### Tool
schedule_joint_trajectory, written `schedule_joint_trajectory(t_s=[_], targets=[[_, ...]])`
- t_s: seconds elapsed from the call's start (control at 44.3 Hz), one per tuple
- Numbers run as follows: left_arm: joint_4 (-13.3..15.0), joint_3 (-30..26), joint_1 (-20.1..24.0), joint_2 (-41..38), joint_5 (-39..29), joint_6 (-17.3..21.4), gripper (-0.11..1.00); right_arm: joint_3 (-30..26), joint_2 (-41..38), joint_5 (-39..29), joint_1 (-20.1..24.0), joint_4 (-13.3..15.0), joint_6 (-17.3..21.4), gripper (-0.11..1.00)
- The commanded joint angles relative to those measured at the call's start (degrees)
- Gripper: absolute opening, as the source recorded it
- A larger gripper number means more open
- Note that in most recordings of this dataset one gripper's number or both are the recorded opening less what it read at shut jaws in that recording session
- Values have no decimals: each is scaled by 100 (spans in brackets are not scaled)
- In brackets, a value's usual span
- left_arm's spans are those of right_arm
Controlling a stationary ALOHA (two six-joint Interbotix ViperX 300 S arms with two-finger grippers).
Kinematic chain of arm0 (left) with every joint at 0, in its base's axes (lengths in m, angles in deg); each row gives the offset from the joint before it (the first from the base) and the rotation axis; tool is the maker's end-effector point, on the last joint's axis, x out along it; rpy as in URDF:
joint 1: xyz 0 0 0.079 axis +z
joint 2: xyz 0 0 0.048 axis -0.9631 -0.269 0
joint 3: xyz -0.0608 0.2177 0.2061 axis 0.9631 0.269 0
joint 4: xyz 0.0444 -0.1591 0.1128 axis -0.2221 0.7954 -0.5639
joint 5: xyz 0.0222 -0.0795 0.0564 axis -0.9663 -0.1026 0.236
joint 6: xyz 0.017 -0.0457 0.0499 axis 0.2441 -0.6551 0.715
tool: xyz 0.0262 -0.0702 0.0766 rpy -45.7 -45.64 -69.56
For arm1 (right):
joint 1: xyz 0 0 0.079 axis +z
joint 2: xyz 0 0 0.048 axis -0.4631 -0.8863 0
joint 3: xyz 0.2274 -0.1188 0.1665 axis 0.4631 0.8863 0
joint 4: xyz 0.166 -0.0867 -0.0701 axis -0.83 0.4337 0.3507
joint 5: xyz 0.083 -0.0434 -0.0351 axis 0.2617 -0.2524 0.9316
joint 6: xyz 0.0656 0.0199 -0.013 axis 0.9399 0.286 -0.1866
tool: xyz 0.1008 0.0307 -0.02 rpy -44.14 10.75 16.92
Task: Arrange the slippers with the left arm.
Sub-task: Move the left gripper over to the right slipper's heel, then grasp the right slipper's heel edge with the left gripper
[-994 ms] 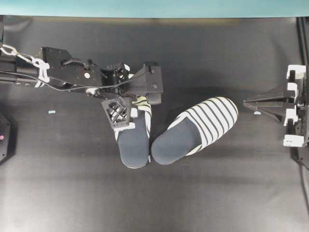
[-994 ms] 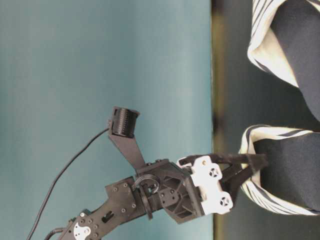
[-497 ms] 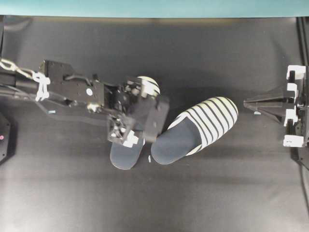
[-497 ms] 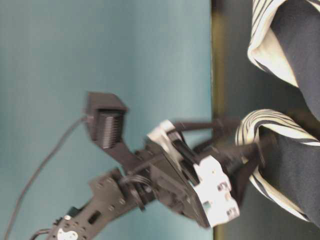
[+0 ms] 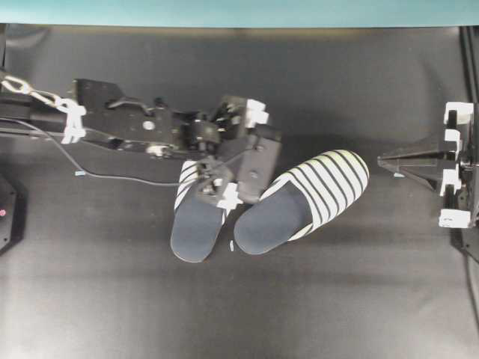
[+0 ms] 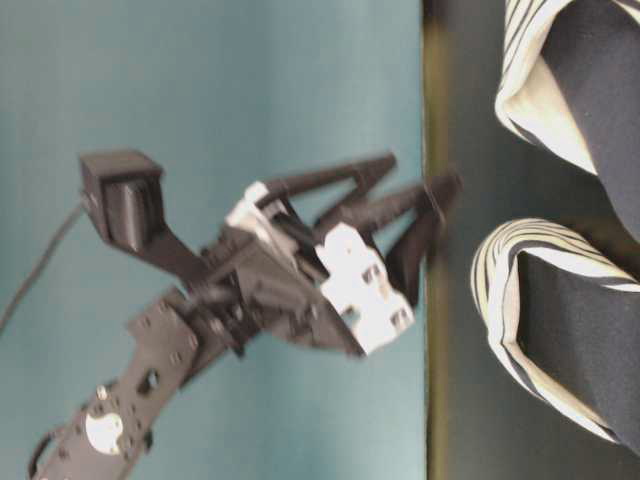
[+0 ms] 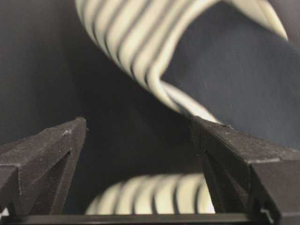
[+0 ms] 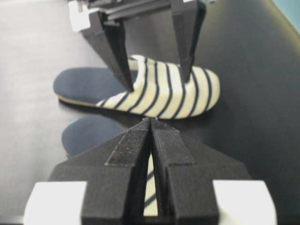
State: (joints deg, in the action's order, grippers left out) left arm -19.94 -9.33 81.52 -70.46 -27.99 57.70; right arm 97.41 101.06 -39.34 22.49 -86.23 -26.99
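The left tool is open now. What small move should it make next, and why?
Probably carry the open left tool across to the right-hand slipper and grasp its striped toe: it lies slanted, while the other slipper points nearly straight, so the pair is not parallel.

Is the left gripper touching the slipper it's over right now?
Apart. In the table-level view the left gripper hangs open with clear backdrop between its fingertips and the slipper's striped toe.

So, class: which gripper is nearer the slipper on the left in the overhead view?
Left. The left gripper hangs open right over that slipper; the right gripper sits shut at the far right, beyond the other slipper.
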Motion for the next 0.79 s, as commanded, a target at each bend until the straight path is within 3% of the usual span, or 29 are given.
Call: schedule_joint_trajectory(t_s=[0.0,0.226,0.587,0.655,0.768], targets=[[-9,-290,-44,-141,123,281,87,-35,-26,114,-35,-9,53,0],[-9,-773,-105,-914,404,879,87,-26,-35,114,-26,-9,53,0],[0,-1424,-290,-1661,545,809,84,0,-26,114,-26,-9,53,0],[0,-1433,-308,-1652,545,703,75,9,-35,114,-26,-9,53,0],[0,-1433,-308,-1635,519,413,44,35,-35,114,-26,-9,53,0]])
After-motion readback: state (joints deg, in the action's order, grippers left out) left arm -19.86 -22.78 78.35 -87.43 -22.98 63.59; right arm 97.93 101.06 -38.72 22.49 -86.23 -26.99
